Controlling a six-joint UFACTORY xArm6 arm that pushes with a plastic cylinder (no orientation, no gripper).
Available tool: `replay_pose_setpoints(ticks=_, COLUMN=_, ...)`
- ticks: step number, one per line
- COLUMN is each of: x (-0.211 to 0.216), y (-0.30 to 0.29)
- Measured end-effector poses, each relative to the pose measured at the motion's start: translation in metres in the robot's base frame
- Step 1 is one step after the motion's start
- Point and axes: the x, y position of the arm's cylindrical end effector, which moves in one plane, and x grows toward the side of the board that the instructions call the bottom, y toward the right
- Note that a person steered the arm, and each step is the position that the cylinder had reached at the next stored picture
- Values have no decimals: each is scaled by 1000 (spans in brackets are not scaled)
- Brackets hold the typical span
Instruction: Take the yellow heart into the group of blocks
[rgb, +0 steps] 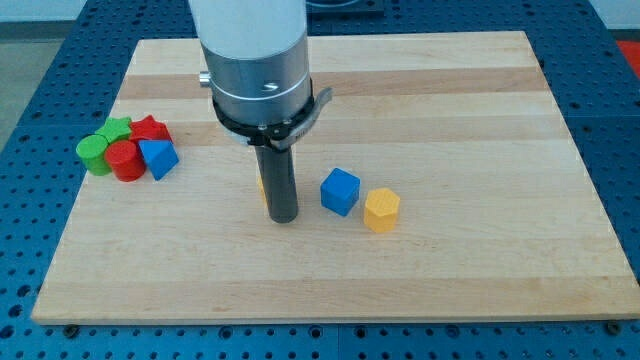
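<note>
Tip (284, 217) bare rod, grasps nothing, sits mid-board touching yellow heart (261, 186), mostly hidden behind rod at its 10 o'clock. Group (red cylinder (126, 160), blue triangle (158, 157), green blocks (103, 146)) well apart at 9 o'clock. Push leftward remains.

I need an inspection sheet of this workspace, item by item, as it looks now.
Surface: wooden board, lying flat.
Job's things: yellow heart, mostly hidden behind the rod; group of blocks, green, red and blue, at the view's left.
Clutter: blue cube and yellow hexagonal block, to the view's right of the rod.
Grippers: none; my tip is just right of the heart.
Cables: nothing seen.
Surroundings: blue perforated table.
</note>
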Motion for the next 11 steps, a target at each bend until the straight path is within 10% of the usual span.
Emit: replay_pose_setpoints(ticks=11, x=-118, y=-74)
